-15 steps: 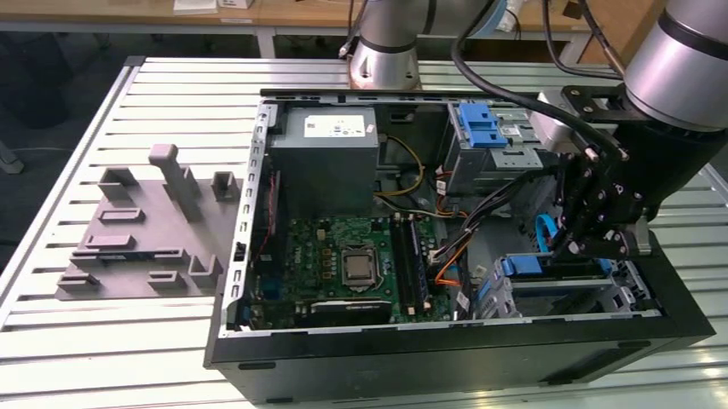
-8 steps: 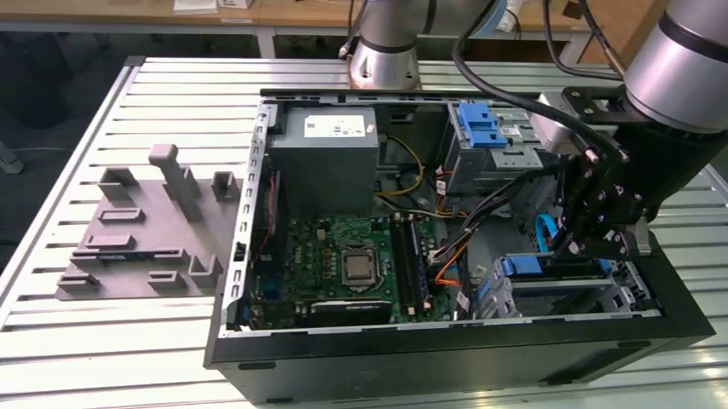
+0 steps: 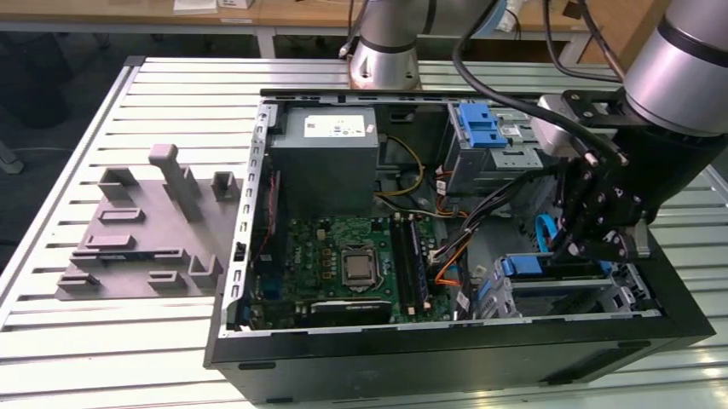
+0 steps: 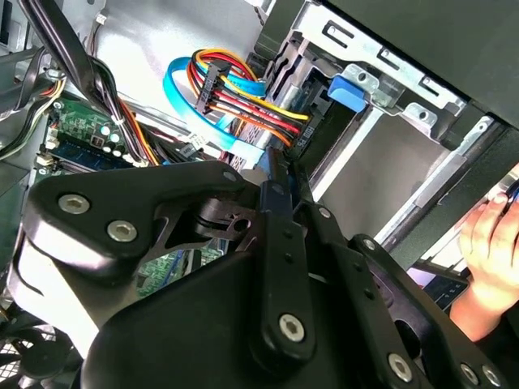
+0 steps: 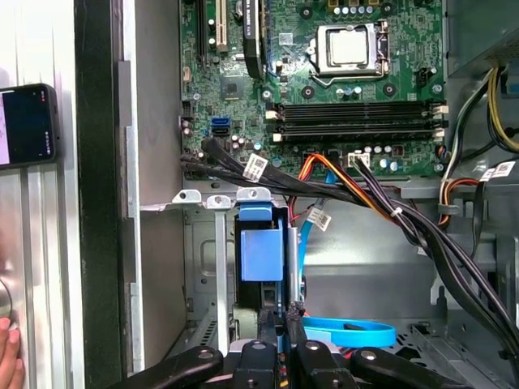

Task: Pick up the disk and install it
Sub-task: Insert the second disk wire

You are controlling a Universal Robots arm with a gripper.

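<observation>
One open computer case point(image 3: 341, 375) sits on one slatted bench point(image 3: 136, 358). Inside it are one green motherboard point(image 3: 330, 256) with one processor socket point(image 3: 356, 266), one grey power supply box point(image 3: 330, 153), and two blue plastic latches: one on the upper drive cage point(image 3: 483, 128), one on the lower cage point(image 3: 533, 266). One grey moulded fixture point(image 3: 148, 230) lies beside the case. One robot arm point(image 3: 683, 85) carries one tool point(image 3: 592, 243). One person's hand point(image 4: 491, 243) appears in the second wrist view, and one phone point(image 5: 28, 123) in the first wrist view.

Your arm point(image 3: 683, 94) reaches down at the exterior view's right, gripper point(image 3: 586, 243) pointing downward, fingers nearly closed.
</observation>
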